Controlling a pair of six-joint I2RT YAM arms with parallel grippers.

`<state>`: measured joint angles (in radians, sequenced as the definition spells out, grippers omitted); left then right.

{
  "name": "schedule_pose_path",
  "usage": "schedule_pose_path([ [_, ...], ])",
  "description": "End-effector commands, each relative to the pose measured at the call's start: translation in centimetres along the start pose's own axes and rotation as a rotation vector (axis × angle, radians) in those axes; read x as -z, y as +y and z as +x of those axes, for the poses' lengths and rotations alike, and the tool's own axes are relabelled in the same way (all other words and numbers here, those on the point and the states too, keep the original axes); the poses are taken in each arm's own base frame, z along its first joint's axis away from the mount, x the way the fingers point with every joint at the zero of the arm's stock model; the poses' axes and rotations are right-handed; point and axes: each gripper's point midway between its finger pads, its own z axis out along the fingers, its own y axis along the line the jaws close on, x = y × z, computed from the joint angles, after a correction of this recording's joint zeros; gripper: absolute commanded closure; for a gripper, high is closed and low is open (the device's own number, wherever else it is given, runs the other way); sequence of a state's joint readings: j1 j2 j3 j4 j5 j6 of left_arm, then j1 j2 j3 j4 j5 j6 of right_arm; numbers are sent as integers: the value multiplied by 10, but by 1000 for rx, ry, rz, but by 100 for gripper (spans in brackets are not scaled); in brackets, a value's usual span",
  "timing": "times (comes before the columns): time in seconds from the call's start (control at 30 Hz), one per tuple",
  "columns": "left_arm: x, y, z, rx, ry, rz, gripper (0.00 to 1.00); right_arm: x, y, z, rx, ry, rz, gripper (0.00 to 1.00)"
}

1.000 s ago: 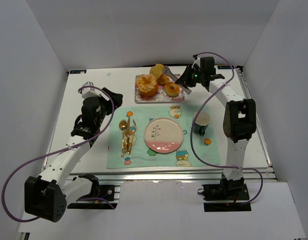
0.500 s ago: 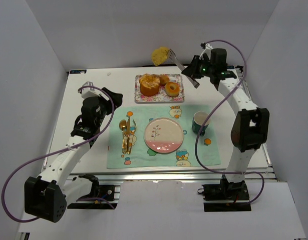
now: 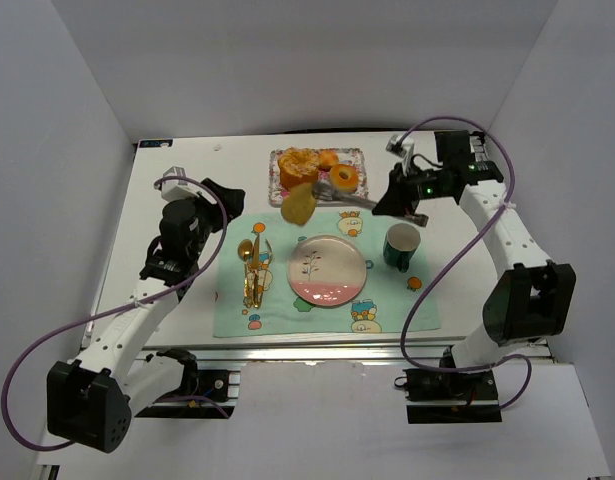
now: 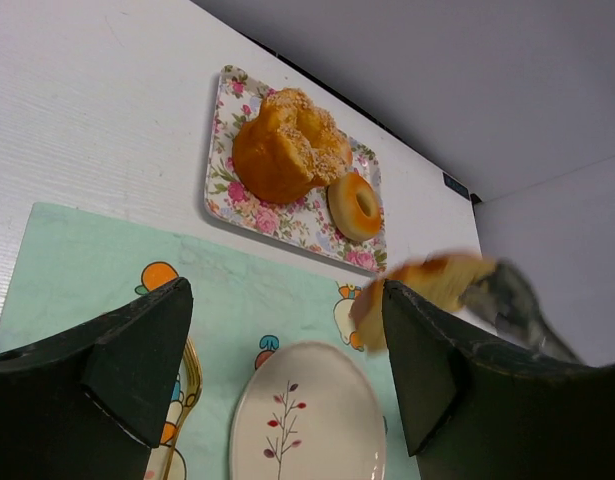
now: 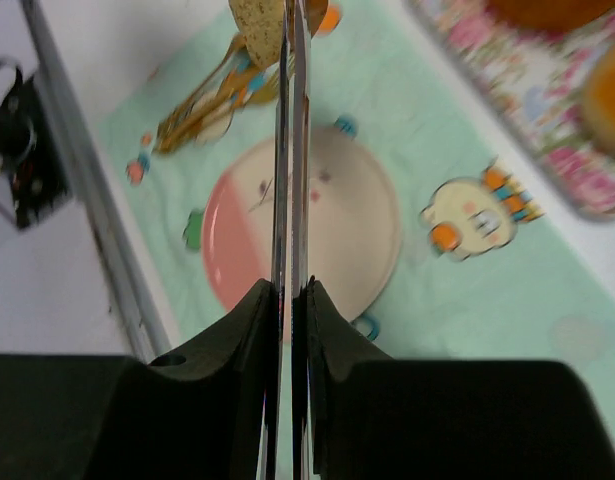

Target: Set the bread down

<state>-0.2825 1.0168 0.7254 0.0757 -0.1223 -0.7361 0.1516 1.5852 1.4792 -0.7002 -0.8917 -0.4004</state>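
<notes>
The right gripper (image 3: 392, 200) is pressing its fingers narrow on the handle of the metal tongs (image 3: 349, 198), and the tongs are pinching the bread (image 3: 298, 204) at their far tip. The bread is hanging in the air, as far as I can judge, over the far edge of the placemat (image 3: 387, 300), between the flowered tray (image 3: 359, 155) and the plate (image 3: 337, 285). It is not touching either of them.

The relation that matters is this. The tongs are lying almost left to right across the table, with the gripper at the right end and the bread at the left end. The plate is lying nearer to the robot's bases than the bread, and a little to the right of it. So the tip is probably needing to travel toward the near edge and then downward, before the tongs are opening.

The left gripper (image 4: 285, 330) is standing wide and holding nothing (in its wrist view the bread is showing blurred beside the right finger). It is closer to the bread than the right wrist is, but the right arm is the one carrying.
</notes>
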Motion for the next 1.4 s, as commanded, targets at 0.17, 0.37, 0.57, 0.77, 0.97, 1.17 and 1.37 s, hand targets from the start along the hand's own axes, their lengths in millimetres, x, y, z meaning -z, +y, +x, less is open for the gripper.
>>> schedule_pose_path([
  [0.17,9,-4,-1,-17,-3,44,14,16,59,86,124,231,-81,100],
  [0.37,14,-4,1,-9,-1,53,14,15,57,117,68,319,-8,100],
  [0.57,19,-3,2,4,-2,59,14,9,43,117,28,324,75,90],
  [0.77,23,-4,-1,4,-8,58,14,4,36,109,3,324,96,69],
  [0.97,23,-3,-2,5,-16,55,14,6,34,95,34,288,115,56],
  [1.17,20,-5,-2,2,-11,57,14,9,35,78,60,240,132,56],
  [1.37,17,-5,-1,-7,-3,60,14,12,35,57,106,176,155,64],
])
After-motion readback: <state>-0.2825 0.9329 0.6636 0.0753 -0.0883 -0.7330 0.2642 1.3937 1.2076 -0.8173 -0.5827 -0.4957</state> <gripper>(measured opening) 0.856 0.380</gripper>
